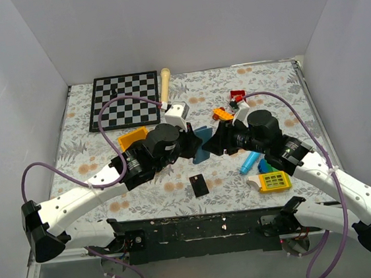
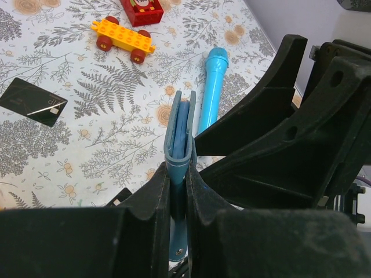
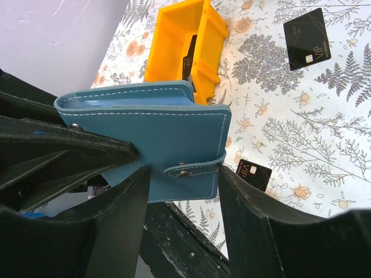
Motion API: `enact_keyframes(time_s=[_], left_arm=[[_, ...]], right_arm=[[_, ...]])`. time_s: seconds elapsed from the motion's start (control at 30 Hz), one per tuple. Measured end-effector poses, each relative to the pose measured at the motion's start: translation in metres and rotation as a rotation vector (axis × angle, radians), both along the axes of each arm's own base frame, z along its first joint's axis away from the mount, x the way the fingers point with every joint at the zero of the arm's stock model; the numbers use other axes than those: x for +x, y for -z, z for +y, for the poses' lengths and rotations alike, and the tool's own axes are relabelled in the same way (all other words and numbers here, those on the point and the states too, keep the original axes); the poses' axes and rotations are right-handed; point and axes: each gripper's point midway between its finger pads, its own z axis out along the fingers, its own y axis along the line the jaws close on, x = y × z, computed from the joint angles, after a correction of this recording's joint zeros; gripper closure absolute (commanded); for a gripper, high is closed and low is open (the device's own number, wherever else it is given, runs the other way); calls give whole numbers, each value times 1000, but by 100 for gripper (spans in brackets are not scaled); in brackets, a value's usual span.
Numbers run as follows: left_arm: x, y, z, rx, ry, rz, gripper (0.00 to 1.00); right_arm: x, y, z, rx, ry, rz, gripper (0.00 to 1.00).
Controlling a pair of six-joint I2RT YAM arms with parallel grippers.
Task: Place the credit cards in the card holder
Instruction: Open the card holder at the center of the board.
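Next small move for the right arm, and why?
Probably close the right jaws on the snap tab of the slate-blue folding card holder: they stand open astride it, the left jaws pinch the holder, which is snapped shut; flat black cards lie on the table.

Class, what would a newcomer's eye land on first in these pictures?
The slate-blue card holder held up mid-table: the left tool pinches it, the right tool straddles its snap tab. A black credit card lies flat below it in the top view; a chessboard sits back left.

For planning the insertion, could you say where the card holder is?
Top view: the card holder is mid-table, raised, clamped in the left pincer, with the open right pincer facing it from the right.
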Motion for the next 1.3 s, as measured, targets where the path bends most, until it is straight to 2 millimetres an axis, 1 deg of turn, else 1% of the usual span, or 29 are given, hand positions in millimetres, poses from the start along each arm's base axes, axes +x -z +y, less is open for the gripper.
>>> enact_keyframes(time_s=[0.1, 0.2, 0.3, 0.53, 0.6, 0.63, 0.77, 0.87, 0.93, 1.03, 1.13, 1.17, 1.27, 1.3], left_arm=[[-1, -1, -1, -4, 1, 0, 100], [-1, -2, -1, -9, 2, 0, 100], [-2, -4, -1, -16, 4, -2, 100], [-1, -7, 2, -18, -12, -14, 100], [0, -7, 4, -16, -23, -20, 100], [1, -7, 5, -14, -26, -23, 100], [2, -9, 8, -13, -37, -31, 100], [-2, -16, 10, -32, -32, -41, 100], [-6, -22, 11, -47, -24, -46, 100], [-9, -22, 10, -50, -13, -45, 100], [-10, -17, 10, -44, -12, -36, 100], [-10, -15, 10, -42, -12, -33, 100], [-10, -9, 11, -36, -15, -23, 100], [-10, -9, 11, -35, -16, -22, 100]], right_arm=[[1, 0, 0, 1, 7, 1, 46], [2, 0, -1, 2, 13, 3, 52], [2, 0, -1, 4, 14, 5, 61], [0, -6, 3, 34, 10, 9, 90], [0, -6, 4, 36, 13, 12, 97], [1, -6, 3, 36, 18, 13, 99], [6, -2, -1, 20, 66, 20, 99], [15, 15, -19, -56, 163, 48, 99], [18, 23, -27, -88, 211, 63, 99], [21, 24, -31, -96, 241, 67, 99], [22, 26, -34, -103, 268, 75, 99], [22, 27, -35, -105, 273, 76, 95], [21, 26, -40, -115, 287, 72, 68], [21, 26, -41, -116, 294, 73, 61]])
